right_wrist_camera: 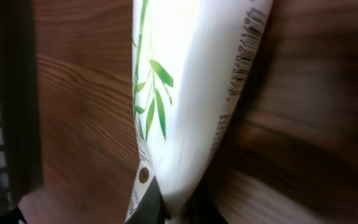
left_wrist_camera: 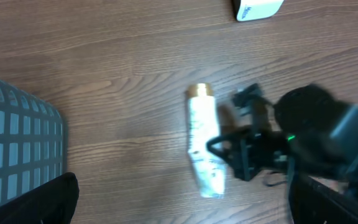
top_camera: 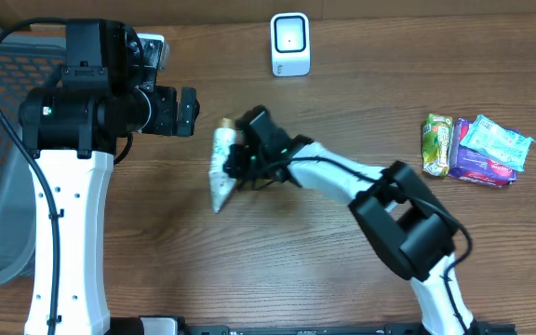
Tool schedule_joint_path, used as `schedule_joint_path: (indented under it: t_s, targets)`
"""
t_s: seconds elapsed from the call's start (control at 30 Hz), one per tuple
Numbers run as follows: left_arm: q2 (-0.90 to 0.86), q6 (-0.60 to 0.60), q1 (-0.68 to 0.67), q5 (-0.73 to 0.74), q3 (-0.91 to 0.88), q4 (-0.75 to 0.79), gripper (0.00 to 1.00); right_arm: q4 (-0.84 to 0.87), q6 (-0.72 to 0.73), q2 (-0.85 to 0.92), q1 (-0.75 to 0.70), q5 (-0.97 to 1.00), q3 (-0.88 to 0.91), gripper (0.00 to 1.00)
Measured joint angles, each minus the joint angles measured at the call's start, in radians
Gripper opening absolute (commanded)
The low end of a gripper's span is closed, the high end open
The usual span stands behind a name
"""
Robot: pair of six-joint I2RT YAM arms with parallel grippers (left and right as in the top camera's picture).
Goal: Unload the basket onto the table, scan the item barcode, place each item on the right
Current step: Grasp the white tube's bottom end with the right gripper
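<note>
Has the right pincer (top_camera: pixel 242 160) shut tight on the white tube (top_camera: pixel 220 167), reaching in from 3 o'clock toward the flat crimped end. Lies along 12-to-6 on the worktop (top_camera: pixel 249 270) left of centre, gold cap at 12, with the scanner (top_camera: pixel 289 44) well apart at 1 o'clock. Leaves the left pincer (top_camera: pixel 186 110) gaping wide and empty at 11 o'clock, so probably calls for a right-arm carry.

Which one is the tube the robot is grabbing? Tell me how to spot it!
Find the middle of the wooden table, near the small white box. The tube lies there, pinched by the right gripper. Unlike the colourful packets off to one side, it is white with a gold cap and green leaves.
</note>
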State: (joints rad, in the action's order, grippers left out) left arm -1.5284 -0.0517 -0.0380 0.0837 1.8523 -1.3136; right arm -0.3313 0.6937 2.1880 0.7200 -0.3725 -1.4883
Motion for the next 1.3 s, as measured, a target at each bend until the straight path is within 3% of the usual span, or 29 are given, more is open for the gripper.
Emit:
schedule_joint_path:
  t_s: [0.37, 0.5, 0.9, 1.1, 1.3]
  targets:
    - [0.000, 0.000, 0.000, 0.000, 0.000, 0.000, 1.00, -0.546, -0.245, -0.234, -0.042, 0.321, 0.026, 0.04]
    - [0.000, 0.000, 0.000, 0.000, 0.000, 0.000, 1.00, -0.690, -0.274, -0.241, -0.039, 0.456, 0.027, 0.04]
    - [0.000, 0.000, 0.000, 0.000, 0.000, 0.000, 1.00, -0.721, -0.260, -0.168, -0.034, 0.586, 0.020, 0.04]
    - [0.000, 0.000, 0.000, 0.000, 0.000, 0.000, 1.00, -0.720, -0.283, -0.148, -0.010, 0.621, 0.016, 0.30]
    - [0.000, 0.000, 0.000, 0.000, 0.000, 0.000, 1.00, -0.693, -0.430, -0.118, 0.092, 0.615, 0.016, 0.68]
